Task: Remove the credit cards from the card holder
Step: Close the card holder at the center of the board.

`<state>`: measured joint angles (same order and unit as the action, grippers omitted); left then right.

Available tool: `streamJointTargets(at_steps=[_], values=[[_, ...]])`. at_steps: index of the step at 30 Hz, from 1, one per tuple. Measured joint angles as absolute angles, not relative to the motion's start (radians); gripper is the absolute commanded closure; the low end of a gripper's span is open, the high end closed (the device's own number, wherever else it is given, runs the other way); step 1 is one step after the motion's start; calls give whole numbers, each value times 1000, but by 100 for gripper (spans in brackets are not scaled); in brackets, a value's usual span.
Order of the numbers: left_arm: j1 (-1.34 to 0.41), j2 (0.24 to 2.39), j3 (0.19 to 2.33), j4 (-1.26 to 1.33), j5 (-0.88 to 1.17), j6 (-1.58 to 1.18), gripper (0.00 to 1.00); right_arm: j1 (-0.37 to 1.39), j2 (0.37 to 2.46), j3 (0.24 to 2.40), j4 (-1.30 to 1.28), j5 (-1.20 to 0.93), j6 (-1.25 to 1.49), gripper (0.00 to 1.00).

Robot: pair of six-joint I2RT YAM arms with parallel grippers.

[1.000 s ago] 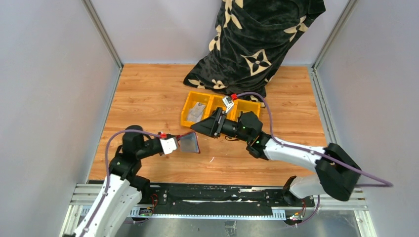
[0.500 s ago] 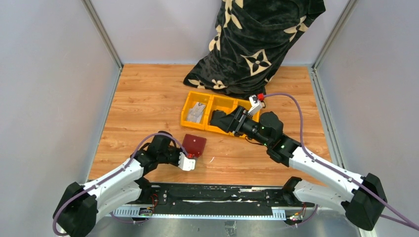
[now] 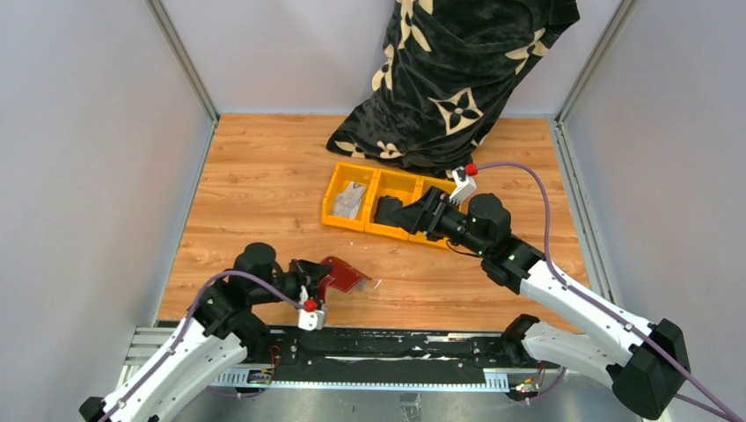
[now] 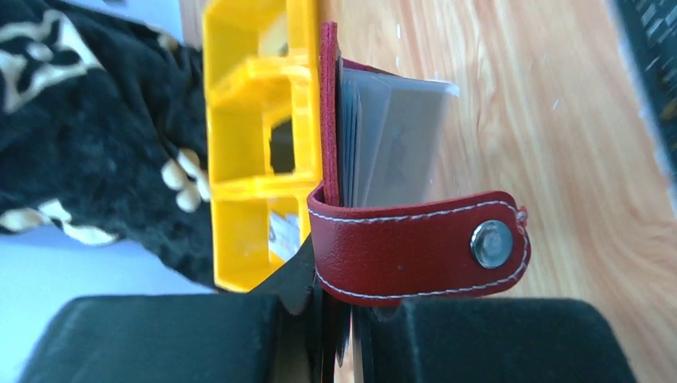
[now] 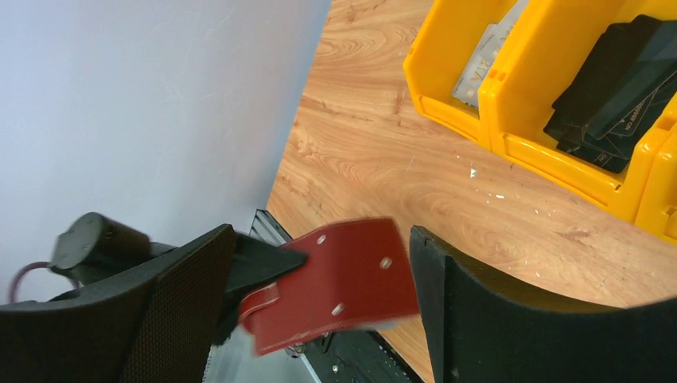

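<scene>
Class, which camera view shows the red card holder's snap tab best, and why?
Left wrist: the snap tab is close up, stitching and metal stud sharp. Right wrist shows it small and blurred at the card holder's edge; top external cannot resolve it.

Robot lab test cell: plain grey panel walls point(image 3: 79, 158), aluminium frame posts point(image 3: 182, 61), wood-grain laminate bench point(image 3: 264, 176), black base rail point(image 3: 378, 343).

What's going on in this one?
The left gripper is clamped on the red card holder, its snap tab undone and grey leaves showing inside. The right gripper hangs open over the yellow bin, where some cards lie in the left compartment.
</scene>
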<state>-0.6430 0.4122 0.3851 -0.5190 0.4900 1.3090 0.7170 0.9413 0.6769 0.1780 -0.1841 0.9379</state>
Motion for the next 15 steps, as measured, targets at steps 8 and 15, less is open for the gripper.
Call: streamJointTargets(at_steps=[8, 15], values=[[-802, 626, 694, -816, 569, 1150, 87, 705, 950, 692, 180, -210, 947, 17], [-881, 1101, 892, -1114, 514, 1067, 92, 698, 954, 691, 187, -210, 955, 17]])
